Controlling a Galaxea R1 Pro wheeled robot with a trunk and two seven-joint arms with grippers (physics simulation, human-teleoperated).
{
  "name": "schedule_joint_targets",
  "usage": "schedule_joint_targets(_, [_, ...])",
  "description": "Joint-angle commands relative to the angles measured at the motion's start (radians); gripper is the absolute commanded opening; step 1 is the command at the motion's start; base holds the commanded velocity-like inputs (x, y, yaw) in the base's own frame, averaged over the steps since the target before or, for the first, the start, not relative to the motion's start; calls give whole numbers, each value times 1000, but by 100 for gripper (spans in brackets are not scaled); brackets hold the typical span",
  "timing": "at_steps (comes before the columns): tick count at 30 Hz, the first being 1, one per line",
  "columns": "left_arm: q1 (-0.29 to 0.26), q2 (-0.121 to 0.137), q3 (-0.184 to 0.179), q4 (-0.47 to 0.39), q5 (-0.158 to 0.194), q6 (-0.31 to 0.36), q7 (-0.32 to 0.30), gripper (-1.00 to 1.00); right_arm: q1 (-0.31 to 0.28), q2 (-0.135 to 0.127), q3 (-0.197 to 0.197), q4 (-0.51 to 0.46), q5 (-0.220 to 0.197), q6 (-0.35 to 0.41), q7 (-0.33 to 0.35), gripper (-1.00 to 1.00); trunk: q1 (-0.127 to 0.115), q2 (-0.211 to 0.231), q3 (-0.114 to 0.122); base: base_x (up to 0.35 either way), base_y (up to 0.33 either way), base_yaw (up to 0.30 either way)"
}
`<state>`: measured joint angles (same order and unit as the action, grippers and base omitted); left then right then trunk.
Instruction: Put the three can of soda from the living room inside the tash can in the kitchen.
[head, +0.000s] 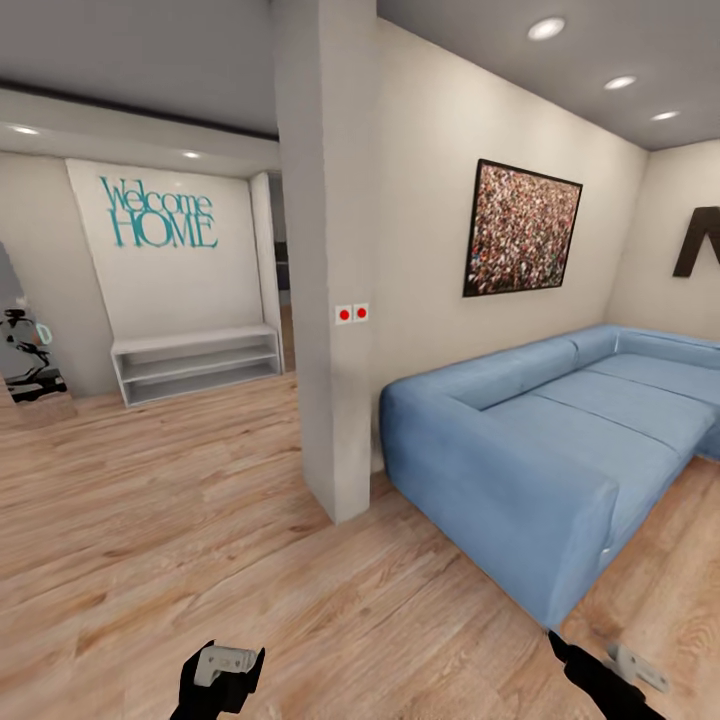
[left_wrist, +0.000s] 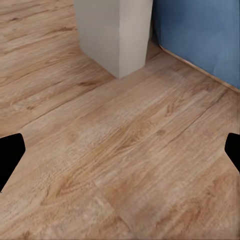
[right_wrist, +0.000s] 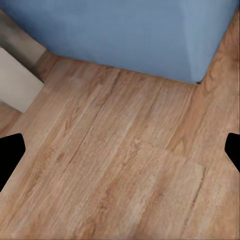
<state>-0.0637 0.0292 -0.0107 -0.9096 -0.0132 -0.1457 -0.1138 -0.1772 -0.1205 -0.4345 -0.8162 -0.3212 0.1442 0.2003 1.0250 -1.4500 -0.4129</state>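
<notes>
I am in the living room, on its wood-plank floor (head: 200, 540). The cans of soda, the tash can and the kitchen are out of view. My left gripper (head: 222, 680) hangs low at the near edge of the head view, and in the left wrist view it (left_wrist: 120, 152) is open over bare planks, its black fingertips (left_wrist: 10, 156) far apart. My right gripper (head: 600, 682) sits low on the right, just in front of the sofa's near corner. In the right wrist view it (right_wrist: 120, 152) is open too, with nothing between its fingers.
A white square pillar (head: 335, 300) stands ahead at centre, with the blue corner sofa (head: 540, 440) right beside it. A low white shelf (head: 195, 362) under a "Welcome HOME" wall sign is at the back left. Open floor stretches left of the pillar.
</notes>
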Motion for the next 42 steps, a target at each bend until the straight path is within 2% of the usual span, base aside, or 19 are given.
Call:
schedule_joint_targets(1, [0,0,0,0,0,0,0,100,0,0,-4,0,0,-1,0,100,0,0,-1,0,0,-211])
schedule_joint_targets(7, [0,0,1,0,0,0,0,100,0,1,-37,0,0,0,1,100,0,0,-1,0,0,0])
schedule_joint_targets(11, [0,0,1,0,0,0,0,100,0,1,-45,0,1,0,1,100,0,0,-1,0,0,0])
schedule_joint_targets(27, [0,0,1,0,0,0,0,100,0,11,-41,-1,5,-9,-1,100,0,0,-5,0,0,-66])
schedule_joint_targets(42, [-1,0,1,0,0,0,0,100,0,5,-46,0,1,-2,-1,100,0,0,-20,0,0,-148])
